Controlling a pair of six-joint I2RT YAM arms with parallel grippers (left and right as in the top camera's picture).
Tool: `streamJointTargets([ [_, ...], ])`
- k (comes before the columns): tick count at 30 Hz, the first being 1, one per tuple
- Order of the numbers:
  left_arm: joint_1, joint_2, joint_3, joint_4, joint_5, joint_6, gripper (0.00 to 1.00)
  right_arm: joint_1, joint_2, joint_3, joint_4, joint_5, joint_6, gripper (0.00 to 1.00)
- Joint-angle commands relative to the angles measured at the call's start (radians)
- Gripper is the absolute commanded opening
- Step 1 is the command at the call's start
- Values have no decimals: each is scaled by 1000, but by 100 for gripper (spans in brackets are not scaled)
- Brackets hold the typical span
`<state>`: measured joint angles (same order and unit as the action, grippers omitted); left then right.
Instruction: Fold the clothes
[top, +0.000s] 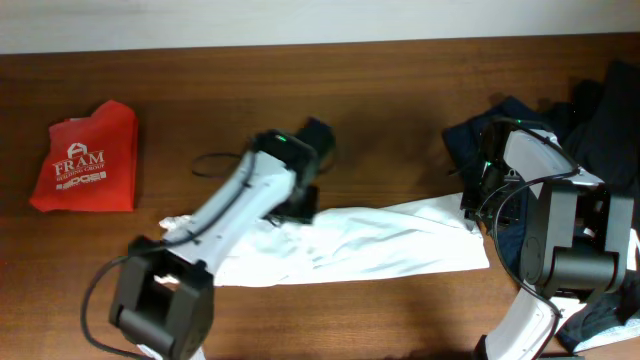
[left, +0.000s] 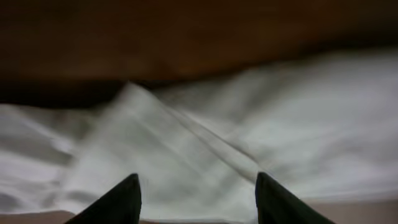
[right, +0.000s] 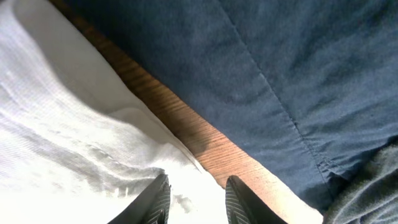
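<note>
A white T-shirt (top: 380, 240) lies stretched in a long wrinkled band across the middle of the table. My left gripper (top: 300, 205) hovers over its upper left part. In the left wrist view the left gripper (left: 196, 199) is open, its dark fingertips (left: 127, 199) wide apart above the blurred white cloth (left: 298, 124). My right gripper (top: 472, 205) is at the shirt's right end. The right wrist view shows that gripper (right: 196, 199) partly open at the white T-shirt (right: 56, 124), with bright fabric between its fingers.
A red folded garment (top: 85, 160) printed "FRAM" lies at the far left. A pile of navy clothes (top: 475, 140) (right: 280, 74) and dark ones (top: 610, 110) fills the back right, close to the right arm. A thin black cable (top: 215, 162) loops from my left arm above the wooden table (top: 300, 100).
</note>
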<state>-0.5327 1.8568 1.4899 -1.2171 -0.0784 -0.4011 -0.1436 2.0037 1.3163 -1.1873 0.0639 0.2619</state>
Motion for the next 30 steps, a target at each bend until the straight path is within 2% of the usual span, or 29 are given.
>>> streamJointTargets([
  [1, 163, 1, -17, 41, -27, 14, 59, -1, -11, -5, -2, 19, 8, 34],
  [5, 246, 92, -44, 51, 10, 46, 59, -1, -11, -5, -2, 19, 8, 34],
  [9, 256, 192, -46, 50, 46, 82, 58, -1, -11, -5, -2, 19, 8, 33],
  [10, 256, 206, -47, 51, 65, 82, 55, -1, -11, -5, -2, 19, 8, 33],
  [13, 255, 215, -49, 57, 102, 108, 34, -1, -11, -5, -2, 19, 8, 33],
  [14, 254, 215, -49, 58, 102, 108, 12, -1, -11, -5, -2, 19, 8, 33],
  [15, 254, 215, -49, 58, 102, 108, 0, -1, -11, -5, -2, 19, 8, 33],
  [21, 254, 192, 24, 26, 162, 157, 0, -1, -11, -5, -2, 20, 8, 33],
  [23, 254, 164, 48, -3, 163, 157, 3, -1, -11, -5, -2, 20, 8, 33],
  [26, 245, 149, 47, -98, 169, 158, 3, -1, -11, -5, -2, 20, 8, 33],
  [30, 205, 149, 46, -191, 169, 234, 4, -1, -11, -5, -2, 19, 8, 33],
])
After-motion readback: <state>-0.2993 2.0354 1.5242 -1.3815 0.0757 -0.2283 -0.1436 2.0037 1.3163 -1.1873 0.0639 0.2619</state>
